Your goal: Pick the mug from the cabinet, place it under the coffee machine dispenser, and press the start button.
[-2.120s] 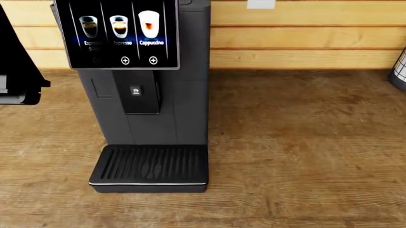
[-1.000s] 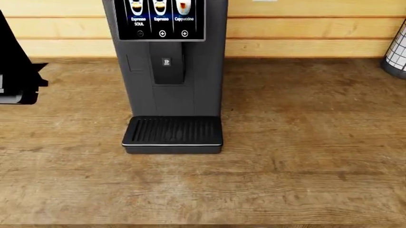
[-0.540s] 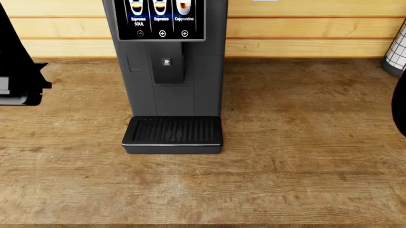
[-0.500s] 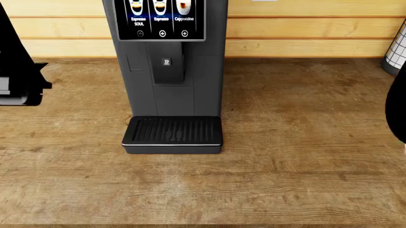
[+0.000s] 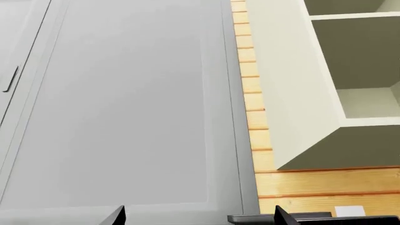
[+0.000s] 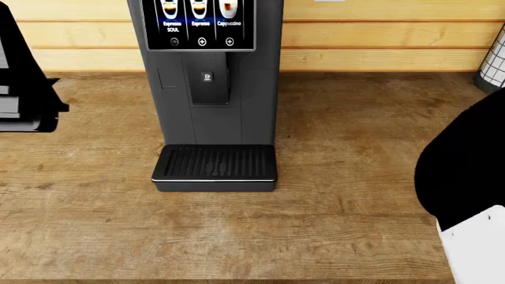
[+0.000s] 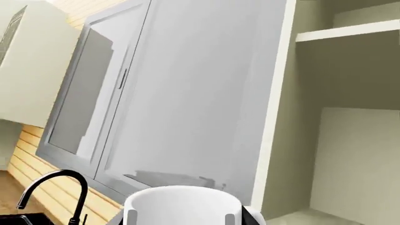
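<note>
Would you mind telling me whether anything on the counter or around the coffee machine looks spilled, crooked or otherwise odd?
Nothing stands out. The coffee machine stands upright against the wall, its ribbed drip tray sits square and bare under the dispenser, and the wooden counter shows no spills. The mug sits between the right gripper's fingers, seen from the right wrist.

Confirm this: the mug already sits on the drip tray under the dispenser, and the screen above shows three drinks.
Not quite. In the head view the drip tray under the dispenser is bare. The right wrist view shows the mug at the right gripper. The screen does show three drinks.
</note>
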`<state>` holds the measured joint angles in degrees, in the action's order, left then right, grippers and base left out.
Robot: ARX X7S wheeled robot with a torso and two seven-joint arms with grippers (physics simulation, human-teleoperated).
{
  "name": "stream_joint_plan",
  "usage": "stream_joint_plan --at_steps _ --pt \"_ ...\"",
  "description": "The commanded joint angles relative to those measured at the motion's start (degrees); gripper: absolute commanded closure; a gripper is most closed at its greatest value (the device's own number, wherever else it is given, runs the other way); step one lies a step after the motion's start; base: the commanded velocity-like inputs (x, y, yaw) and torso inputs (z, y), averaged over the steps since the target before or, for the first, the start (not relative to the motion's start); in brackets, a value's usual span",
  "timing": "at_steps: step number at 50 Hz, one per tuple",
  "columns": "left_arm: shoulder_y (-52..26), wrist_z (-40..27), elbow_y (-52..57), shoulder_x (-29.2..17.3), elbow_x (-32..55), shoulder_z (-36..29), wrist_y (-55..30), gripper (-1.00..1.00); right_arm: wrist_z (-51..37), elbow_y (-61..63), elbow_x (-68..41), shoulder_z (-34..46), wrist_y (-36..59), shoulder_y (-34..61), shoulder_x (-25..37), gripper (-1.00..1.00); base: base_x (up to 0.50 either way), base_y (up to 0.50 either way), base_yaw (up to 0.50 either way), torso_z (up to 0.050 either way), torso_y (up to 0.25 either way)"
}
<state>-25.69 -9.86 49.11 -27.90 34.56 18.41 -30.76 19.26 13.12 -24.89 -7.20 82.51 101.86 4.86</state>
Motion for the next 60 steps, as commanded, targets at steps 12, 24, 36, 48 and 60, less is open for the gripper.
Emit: stream_joint_plan --at_steps 12,24,36,48,60 --pt "0.44 -0.2 -0.43 -0.18 -0.53 -0.98 0.59 -1.0 -14.57 12.75 -34.61 0.34 7.32 -15.36 10.97 1.0 0.0 0.0 0.0 0.0 0.0" --pt "0.2 -0.92 0.5 -0.62 0.29 -1.07 -0.16 -1.0 -20.83 14.31 -43.43 3.64 4.32 -21.0 15.87 1.0 0.0 0.0 0.0 0.0 0.0" --pt "0.23 -1.07 0.48 -0.88 0.37 -1.25 0.05 -1.0 -22.11 17.66 -44.89 3.71 2.4 -26.58 17.87 1.0 0.0 0.0 0.0 0.0 0.0" --pt "0.0 -1.38 0.72 -1.25 0.88 -1.34 -0.15 -1.0 -32.7 11.56 -60.82 3.51 6.07 -18.24 20.86 1.0 0.0 0.0 0.0 0.0 0.0" --pt "0.2 -1.57 0.95 -1.44 1.13 -1.47 0.01 -1.0 -42.23 12.84 -72.85 4.23 3.31 -20.05 24.91 1.0 0.0 0.0 0.0 0.0 0.0"
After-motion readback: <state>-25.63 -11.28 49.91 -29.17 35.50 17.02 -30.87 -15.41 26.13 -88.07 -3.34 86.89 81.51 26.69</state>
